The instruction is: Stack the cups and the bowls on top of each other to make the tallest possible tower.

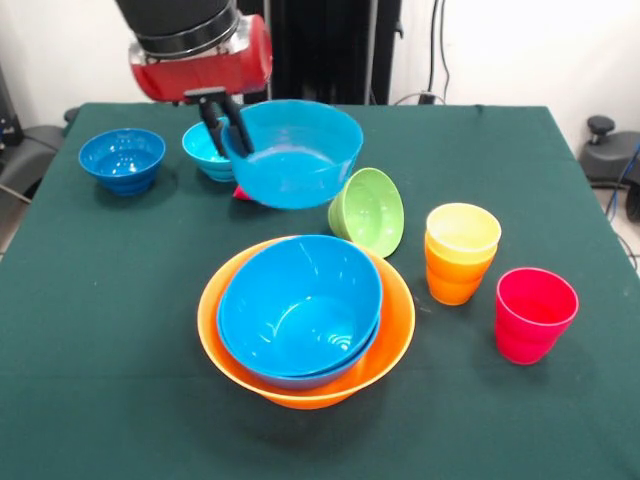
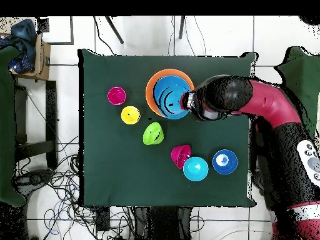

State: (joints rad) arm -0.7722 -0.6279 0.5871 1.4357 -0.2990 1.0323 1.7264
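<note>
Gripper (image 1: 229,128) clamped on rim of lifted blue bowl (image 1: 295,152), held tilted above table. Tower (image 1: 306,320), orange bowl with blue nested inside, sitting nearer the front camera, almost beneath the carried bowl per overhead view.

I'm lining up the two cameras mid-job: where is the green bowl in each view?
Front view: the green bowl is tipped on its side right of centre, left of the stacked yellow-and-orange cups.
Overhead view: the green bowl sits near the table's middle, right of and below the yellow cup.
Shared landmark: the big orange bowl.
</note>
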